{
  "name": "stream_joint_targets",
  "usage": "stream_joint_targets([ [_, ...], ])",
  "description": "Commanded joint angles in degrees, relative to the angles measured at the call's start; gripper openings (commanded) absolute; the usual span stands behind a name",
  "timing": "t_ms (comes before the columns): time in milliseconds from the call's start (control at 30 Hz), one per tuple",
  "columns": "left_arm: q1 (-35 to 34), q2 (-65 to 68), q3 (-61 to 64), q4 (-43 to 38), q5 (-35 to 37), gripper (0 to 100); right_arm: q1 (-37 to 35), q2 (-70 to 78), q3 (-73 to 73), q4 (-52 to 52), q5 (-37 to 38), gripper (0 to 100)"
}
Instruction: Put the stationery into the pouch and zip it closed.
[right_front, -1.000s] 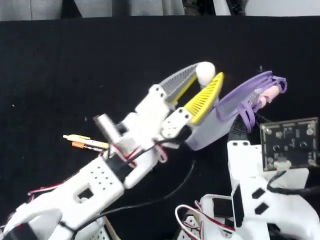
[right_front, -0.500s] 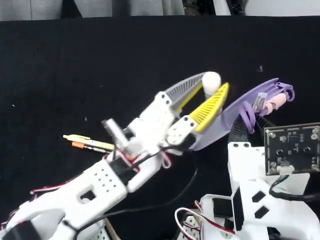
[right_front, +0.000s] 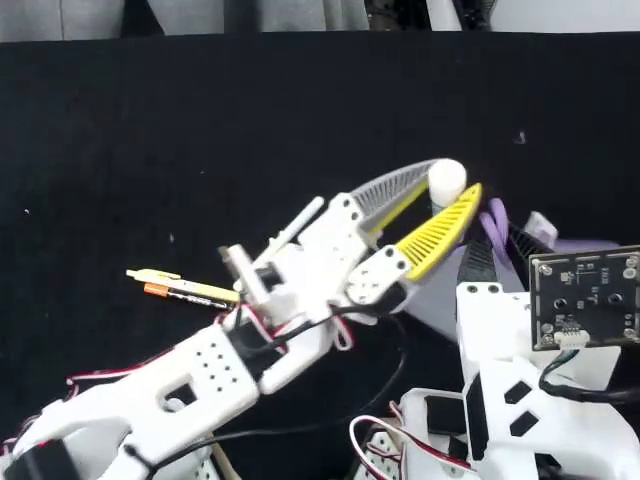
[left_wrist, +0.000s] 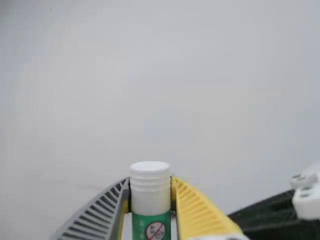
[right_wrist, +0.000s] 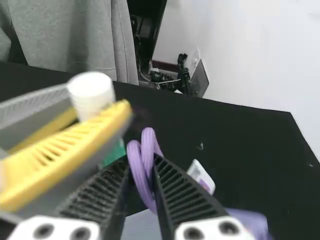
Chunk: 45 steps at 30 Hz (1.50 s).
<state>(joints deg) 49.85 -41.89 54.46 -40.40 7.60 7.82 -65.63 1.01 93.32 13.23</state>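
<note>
The left arm (right_front: 200, 370) is made of white printed shells, with a grid of small round holes on the panel well behind the left gripper (right_front: 447, 195). That gripper pairs a grey ribbed finger (left_wrist: 97, 212) with a yellow ribbed finger (left_wrist: 197, 210), both tapering to the tip. Thin red and white wires (right_front: 340, 333) loop just behind the finger base, beside a thicker black cable (right_front: 402, 358). The right arm (right_front: 495, 330) is also white. Its right gripper (right_wrist: 141, 162) has black ribbed fingers (right_wrist: 175, 187) on a white base with round screw sockets. A black circuit board (right_front: 585, 295) with corner screws and a white connector sits behind it.

pass: far table (right_front: 200, 120) | blocked: left gripper (right_front: 452, 182) just beside right gripper (right_wrist: 141, 164) holding pouch (right_front: 575, 244) | low: pens (right_front: 180, 286)
</note>
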Motion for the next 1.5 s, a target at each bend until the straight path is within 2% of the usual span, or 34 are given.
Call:
stream_joint_targets([
  [0,-9.98,-10.37,-0.66,-0.18,0.18,3,-0.7,1.45,-3.56,-3.87,-0.53,1.1],
  [67,-19.03,-15.38,-0.4,-0.09,0.44,3,-0.79,3.12,-4.97,-3.96,-0.7,1.1],
  [167,-31.96,-20.92,-0.31,0.0,5.54,3,-1.14,7.34,-6.99,-4.66,-2.2,1.1],
  [267,-41.98,-25.41,0.22,6.68,13.27,3,-7.21,12.79,-10.33,-5.27,-2.2,1.1],
  [400,-48.75,-29.63,0.31,21.71,22.86,3,-16.97,21.32,-17.54,-5.54,-3.52,1.1],
  [533,-53.05,-33.23,0.4,33.23,25.41,3,-22.24,30.11,-26.59,-4.04,-4.66,1.1],
  [633,-53.49,-36.04,1.63,38.33,25.32,3,-23.03,35.3,-31.43,-3.43,-4.66,1.1],
  [700,-51.82,-38.42,4.35,38.51,25.41,3,-23.03,37.76,-33.19,-3.87,-4.66,1.1],
  [900,-34.86,-46.59,13.85,38.59,25.05,3,-22.68,39.69,-33.63,-3.34,-6.07,1.1],
  [1000,-29.49,-50.81,17.54,38.77,24.79,3,-20.57,39.69,-33.71,-1.93,-7.03,1.1],
  [1200,-30.46,-59.25,24.48,38.86,16.88,3,-15.65,39.69,-33.71,3.52,-6.59,1.1],
  [1300,-33.54,-63.12,26.86,38.77,16.62,3,-14.42,39.6,-33.71,5.45,-6.42,1.1],
  [1467,-40.4,-62.33,26.33,38.51,16.79,3,-13.01,38.11,-30.9,7.91,-5.01,1.1],
])
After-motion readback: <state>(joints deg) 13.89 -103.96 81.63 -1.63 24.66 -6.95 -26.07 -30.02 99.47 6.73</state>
